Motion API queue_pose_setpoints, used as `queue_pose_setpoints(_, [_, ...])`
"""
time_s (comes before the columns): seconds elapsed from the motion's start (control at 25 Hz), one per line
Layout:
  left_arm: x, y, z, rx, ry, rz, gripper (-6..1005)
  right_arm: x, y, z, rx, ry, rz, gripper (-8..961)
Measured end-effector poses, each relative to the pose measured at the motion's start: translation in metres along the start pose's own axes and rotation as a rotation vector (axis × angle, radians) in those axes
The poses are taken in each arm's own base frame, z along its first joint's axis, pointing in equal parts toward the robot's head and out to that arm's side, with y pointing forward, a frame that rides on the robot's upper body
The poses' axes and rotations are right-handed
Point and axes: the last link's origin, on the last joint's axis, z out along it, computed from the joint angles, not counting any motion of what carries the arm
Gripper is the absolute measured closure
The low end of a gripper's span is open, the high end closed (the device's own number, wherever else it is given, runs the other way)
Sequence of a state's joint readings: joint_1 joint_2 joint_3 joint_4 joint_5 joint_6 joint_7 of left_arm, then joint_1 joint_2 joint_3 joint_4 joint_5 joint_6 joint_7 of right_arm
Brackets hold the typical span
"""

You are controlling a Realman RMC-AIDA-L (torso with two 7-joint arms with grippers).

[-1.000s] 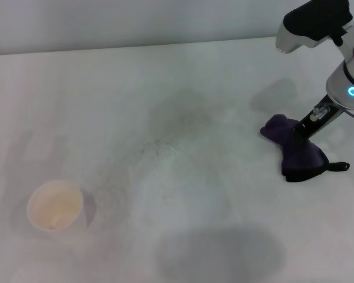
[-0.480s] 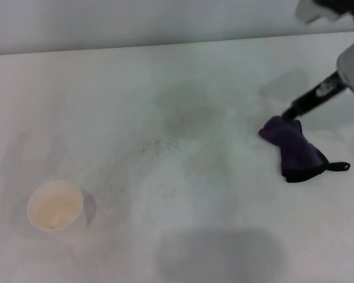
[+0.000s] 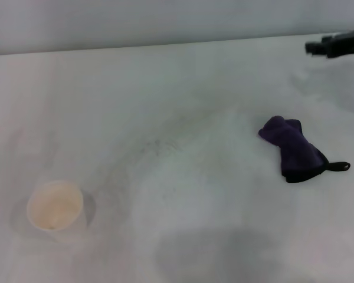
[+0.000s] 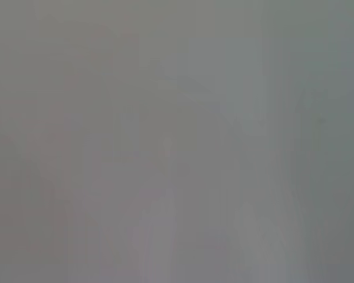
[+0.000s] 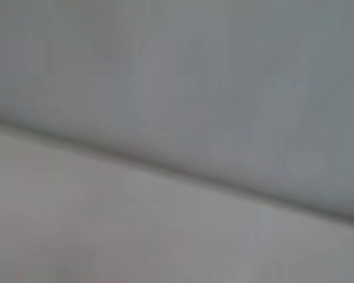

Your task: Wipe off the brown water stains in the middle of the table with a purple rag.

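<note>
The purple rag (image 3: 295, 150) lies crumpled on the white table (image 3: 183, 88) at the right, its black loop (image 3: 341, 167) pointing right. My right gripper (image 3: 312, 47) is up at the far right edge of the head view, well above and behind the rag, holding nothing. No tan-brown water stain shows on the table; the middle bears only faint grey smudges and speckles (image 3: 159, 144). My left gripper is out of view. The left wrist view shows only plain grey.
A white paper cup (image 3: 55, 206) stands at the front left, its inside pale tan. The table's far edge (image 3: 165, 45) meets a grey wall. The right wrist view shows that wall and the table edge (image 5: 165, 171).
My right arm has let go of the rag and drawn up and back to the far right. The rag stays where it was left.
</note>
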State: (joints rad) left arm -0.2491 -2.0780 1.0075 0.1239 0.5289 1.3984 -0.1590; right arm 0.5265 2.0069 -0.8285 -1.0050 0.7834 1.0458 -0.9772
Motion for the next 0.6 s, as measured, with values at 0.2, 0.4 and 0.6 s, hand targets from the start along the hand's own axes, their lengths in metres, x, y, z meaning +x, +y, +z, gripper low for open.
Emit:
queue_pose_setpoints(0.2, [-0.002, -0.003, 0.0, 0.056, -0.006, -0.028, 138, 0.019, -0.023, -0.015, -0.012, -0.272, 0.084, 508])
queue_pose_setpoints(0.4, [-0.005, -0.003, 0.0, 0.087, -0.021, -0.045, 138, 0.039, -0.035, -0.024, 0.02, -0.457, 0.11, 508])
queue_pose_setpoints(0.6, [-0.006, -0.008, -0.002, 0.148, -0.023, -0.034, 138, 0.067, -0.041, -0.028, 0.104, -0.581, 0.101, 508])
